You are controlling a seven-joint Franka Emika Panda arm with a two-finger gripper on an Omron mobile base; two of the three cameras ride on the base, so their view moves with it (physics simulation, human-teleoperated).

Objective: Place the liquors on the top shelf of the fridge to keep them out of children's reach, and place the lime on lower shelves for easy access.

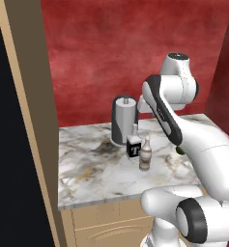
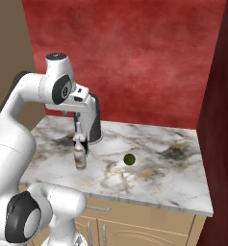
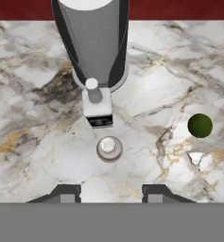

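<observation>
Slim beige-brown bottle with white neck (image 3: pixel 109 148), upright on marble counter (image 3: pixel 38 142): rigid, light, likely slippery and tippable; best grasped at mid-body. Two-finger gripper (image 3: pixel 111 193) hovers above, jaws wide, empty.

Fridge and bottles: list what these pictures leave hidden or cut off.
- Fridge: in the left base view just a dark slab at the left edge; its shelves are out of frame.
- Square bottle: in the right base view the slim bottle hides much of it.
- Lime: in the left base view the arm covers part of it.
- Fingers: in the hand view, bases hidden behind the grey band along the bottom.
</observation>
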